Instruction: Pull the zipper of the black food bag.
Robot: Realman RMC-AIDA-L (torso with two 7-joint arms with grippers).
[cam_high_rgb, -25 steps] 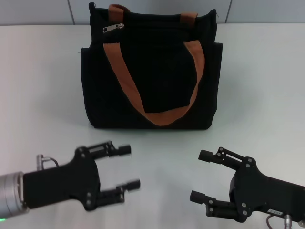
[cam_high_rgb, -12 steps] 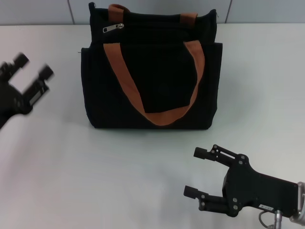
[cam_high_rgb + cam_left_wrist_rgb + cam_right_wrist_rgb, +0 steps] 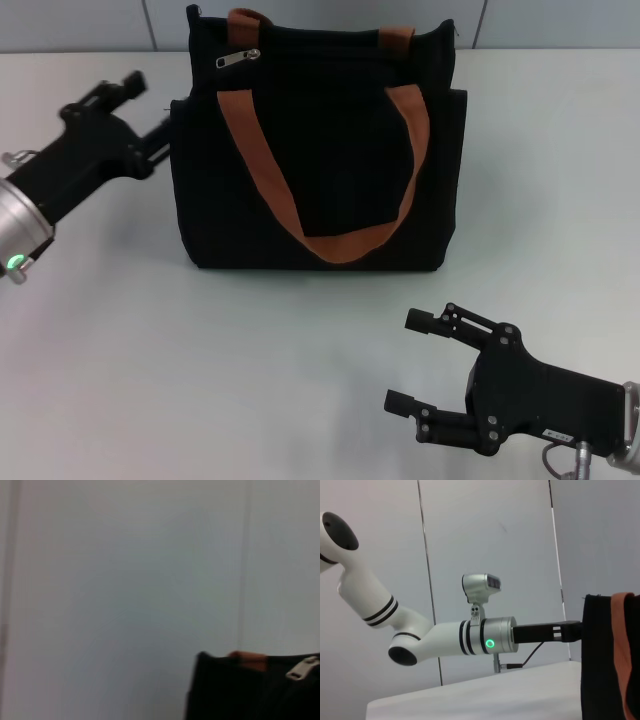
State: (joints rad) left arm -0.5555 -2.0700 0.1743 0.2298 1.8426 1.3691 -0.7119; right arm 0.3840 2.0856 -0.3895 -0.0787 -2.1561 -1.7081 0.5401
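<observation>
The black food bag [image 3: 315,150] stands upright on the table with its orange-brown handles [image 3: 262,160] hanging down the front. The silver zipper pull [image 3: 237,58] lies at the top left of the bag's zip line. My left gripper [image 3: 148,108] is open and raised beside the bag's left side, below and left of the pull. The left wrist view shows the bag's top corner [image 3: 225,690] and the pull [image 3: 302,668]. My right gripper [image 3: 405,362] is open and empty, low in front of the bag to the right.
The white table [image 3: 120,330] lies around the bag, with a pale panelled wall [image 3: 80,25] behind it. The right wrist view shows my left arm [image 3: 465,637] reaching to the bag's edge [image 3: 600,655].
My left gripper has swung from the near table out to the left, then in to the bag's upper left side. The right gripper shifted slightly and now holds still.
</observation>
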